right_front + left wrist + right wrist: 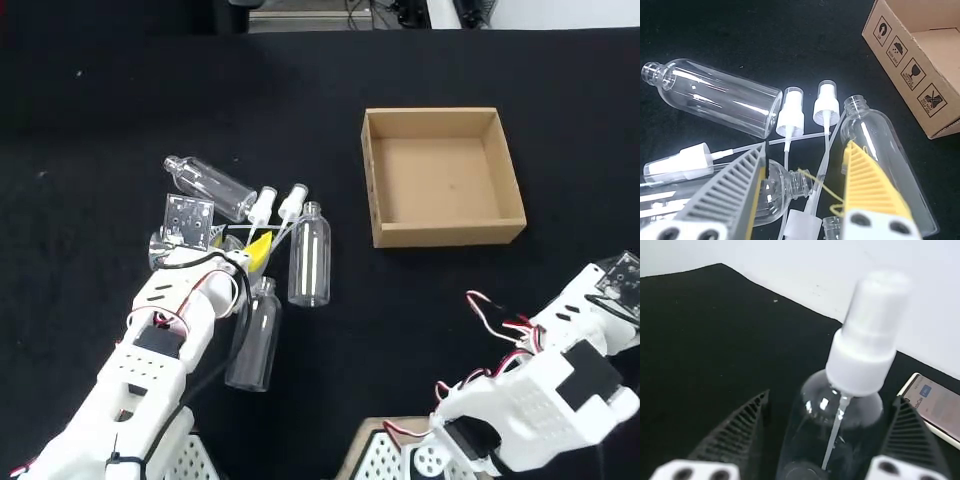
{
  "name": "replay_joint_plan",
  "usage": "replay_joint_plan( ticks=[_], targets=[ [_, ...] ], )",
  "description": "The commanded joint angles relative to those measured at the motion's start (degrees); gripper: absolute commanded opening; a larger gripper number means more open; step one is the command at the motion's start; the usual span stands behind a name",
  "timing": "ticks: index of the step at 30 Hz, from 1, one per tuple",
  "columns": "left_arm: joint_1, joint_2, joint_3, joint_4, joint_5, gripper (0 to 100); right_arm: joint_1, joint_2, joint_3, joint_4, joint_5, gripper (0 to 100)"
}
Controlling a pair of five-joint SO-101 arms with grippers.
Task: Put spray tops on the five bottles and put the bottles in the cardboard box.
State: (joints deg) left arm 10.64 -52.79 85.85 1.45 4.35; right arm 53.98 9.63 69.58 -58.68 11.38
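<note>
While your left gripper [805, 147] hangs partly open over the loose bottles [715, 95] and spray tops [826, 105] beside the cardboard box [445, 235], your right gripper [831, 402] clamps a capped bottle [810, 440].

Right gripper [832, 400] clamps a capped bottle [810, 440]; bottle base cut off at picture edge, spray top [870, 335] blurred. High view: that gripper runs off-frame at 4 o'clock from the cardboard box [445, 235]. Left arm [170, 330] hides part of the bottle pile [255, 340], 8 o'clock from box. Box cropped in left wrist view.
</note>
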Motion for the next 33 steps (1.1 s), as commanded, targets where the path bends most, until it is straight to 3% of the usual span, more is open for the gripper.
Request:
replay_joint_plan(
  ticks=[1,11,17,23,33],
  targets=[
    [0.48,-0.79,-0.84,-1.49,0.00,24,-0.26,-3.30,-2.86,0.26,0.18,31.5],
    [0.48,-0.79,-0.92,-1.49,0.00,24,-0.18,-3.82,-2.95,-0.09,0.53,31.5],
    [0.57,-0.79,-0.92,-1.49,0.00,24,1.32,-3.56,-0.66,-7.03,0.62,31.5],
    [0.57,-0.79,-0.92,-1.49,0.00,24,1.58,-4.79,1.63,-7.56,0.62,31.5],
    [0.57,-0.79,-0.92,-1.49,0.00,24,2.55,-29.85,18.33,-7.03,0.97,31.5]
  ],
)
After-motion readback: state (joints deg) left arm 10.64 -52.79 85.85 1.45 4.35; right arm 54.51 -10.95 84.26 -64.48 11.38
